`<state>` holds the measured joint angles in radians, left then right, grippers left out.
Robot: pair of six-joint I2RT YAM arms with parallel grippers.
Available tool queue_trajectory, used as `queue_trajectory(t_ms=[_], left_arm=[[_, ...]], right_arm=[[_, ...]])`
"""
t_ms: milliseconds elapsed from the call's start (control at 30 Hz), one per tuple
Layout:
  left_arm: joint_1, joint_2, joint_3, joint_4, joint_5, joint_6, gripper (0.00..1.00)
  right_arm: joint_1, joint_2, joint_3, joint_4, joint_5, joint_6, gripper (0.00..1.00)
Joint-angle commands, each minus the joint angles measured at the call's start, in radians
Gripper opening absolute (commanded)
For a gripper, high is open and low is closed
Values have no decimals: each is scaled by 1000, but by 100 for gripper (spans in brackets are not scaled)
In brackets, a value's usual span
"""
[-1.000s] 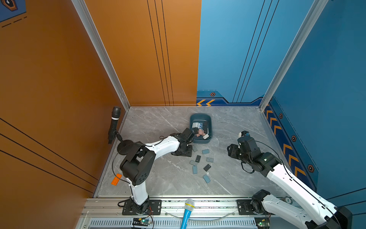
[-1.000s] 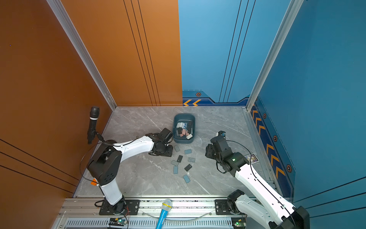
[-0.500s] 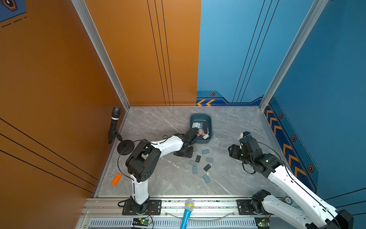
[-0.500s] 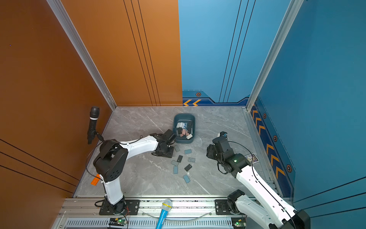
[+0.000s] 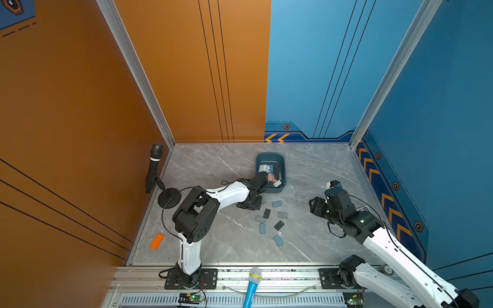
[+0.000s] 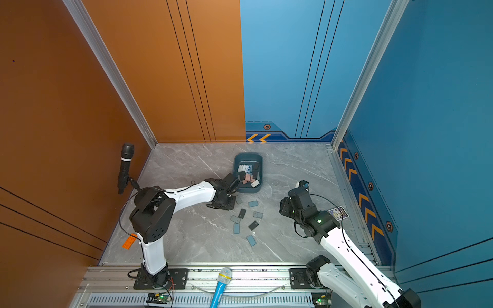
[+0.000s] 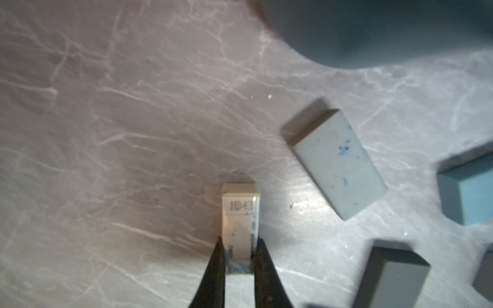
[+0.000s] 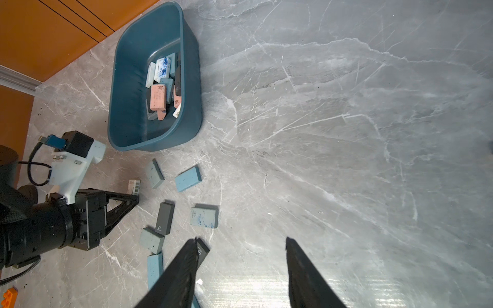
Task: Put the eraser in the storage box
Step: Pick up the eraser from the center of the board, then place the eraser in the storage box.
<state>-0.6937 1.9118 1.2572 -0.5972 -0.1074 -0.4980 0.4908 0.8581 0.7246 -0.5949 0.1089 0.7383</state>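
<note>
Eraser (image 7: pixel 240 208), white with printed sleeve, pinched by left gripper (image 7: pixel 240 240) near storage box (image 8: pixel 125 80); right gripper (image 8: pixel 241 240) spread wide, empty, above marble table (image 8: pixel 346 133).

White left arm (image 5: pixel 229 196) and white right arm (image 5: pixel 394 250) with fat black joints. Thin black cable (image 8: pixel 30 169) looping along, black pointy fingers (image 8: pixel 176 277). White camera holder (image 8: pixel 72 170) with tiny silver screws (image 8: pixel 77 161) and a blue plug (image 8: pixel 54 140).

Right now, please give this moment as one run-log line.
left jaws: shut on wrapped eraser | right jaws: open, empty | storage box: several erasers inside | table: loose erasers outside box
</note>
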Motion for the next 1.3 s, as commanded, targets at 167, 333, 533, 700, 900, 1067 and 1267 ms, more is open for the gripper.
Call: queue_trajectory(t_ms=[167,333,533,700,900,1067,1267], left_arm=[[-17,-2,-11,-45,11,6,8],[-21,-39,-15,-60,26,9,3],[-22,-86,-38,-79,17,7,2],[-28,-128,-57,-79,11,-9,1],[-32,-186,-80,-83,5,-9,1],[-32,-240,-102,-87,-2,-20,1],[-33,-297,-99,-92,-12,-37,1]], right_arm=[[4,14,-3,-19,4,19,54],[9,17,14,-35,15,29,54],[16,12,12,-27,19,47,54],[30,19,12,-16,24,56,53],[57,19,18,-14,42,64,53],[75,16,19,-13,49,70,53],[94,9,29,-23,59,70,53]])
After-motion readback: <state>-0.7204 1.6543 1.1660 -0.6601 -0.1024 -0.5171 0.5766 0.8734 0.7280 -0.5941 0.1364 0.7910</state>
